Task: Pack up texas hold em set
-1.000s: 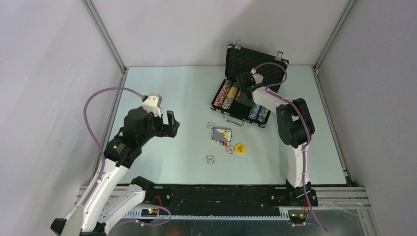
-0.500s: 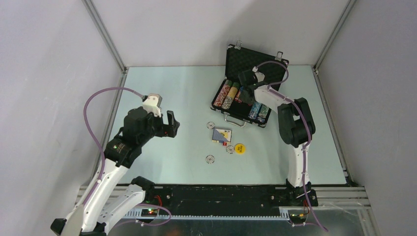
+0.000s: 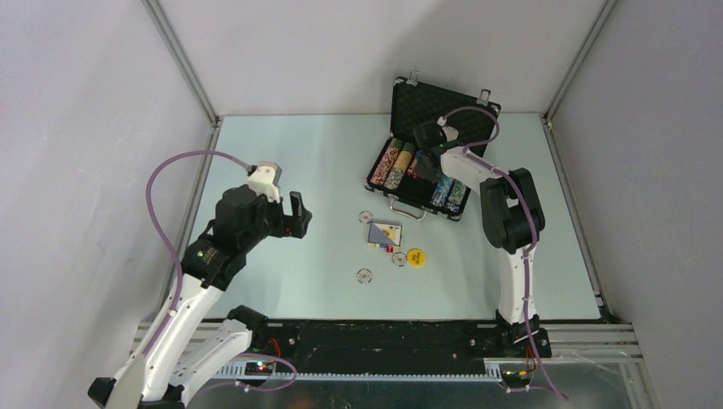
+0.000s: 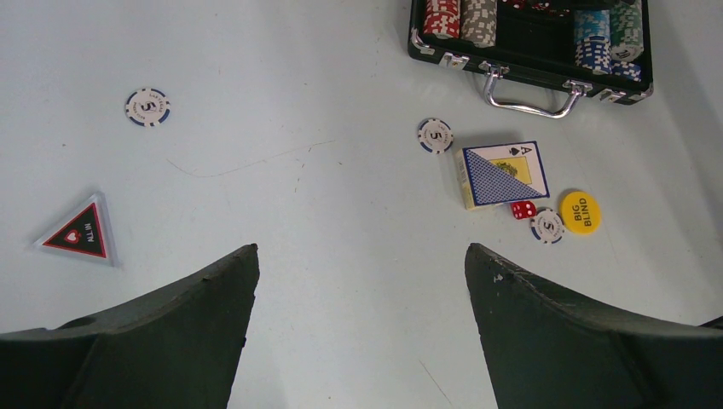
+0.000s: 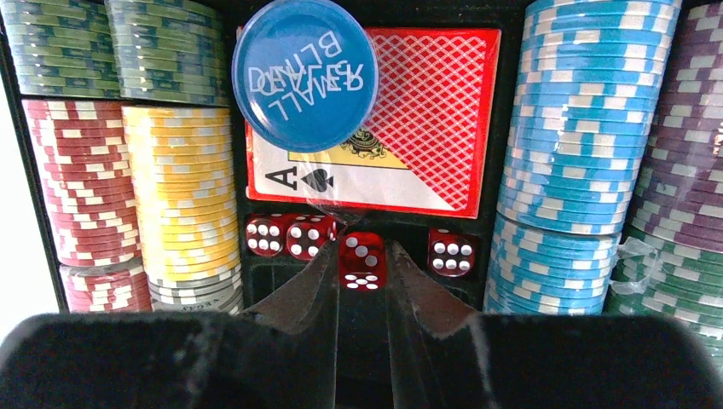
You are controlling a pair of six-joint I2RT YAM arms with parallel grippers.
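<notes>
R gripper [image 5: 362, 254] narrow, pinching red die [image 5: 362, 264] at dice slot of open briefcase [image 3: 446, 109], upper right of top view; 3 other dice [image 5: 294, 236] in slot. L gripper [image 4: 358, 260] wide, above table [image 4: 298, 68]. Card deck [image 4: 503, 175], yellow disc [image 4: 581, 211], chips [image 4: 435, 135] loose mid-table.

My left hand [image 4: 360, 254] hangs wide open over the counter [image 4: 298, 196]. At the left of my view there's the ALL IN triangle [image 4: 77, 232], with a 5 chip [image 4: 147, 107] beyond it. Over on the right: a second 5 chip [image 4: 435, 135], the card deck [image 4: 503, 175], a red die [image 4: 523, 210] just beside it, a third chip [image 4: 546, 227] next to the yellow BIG BLIND disc [image 4: 581, 211], and the open briefcase [image 4: 520, 68] up top.
</notes>
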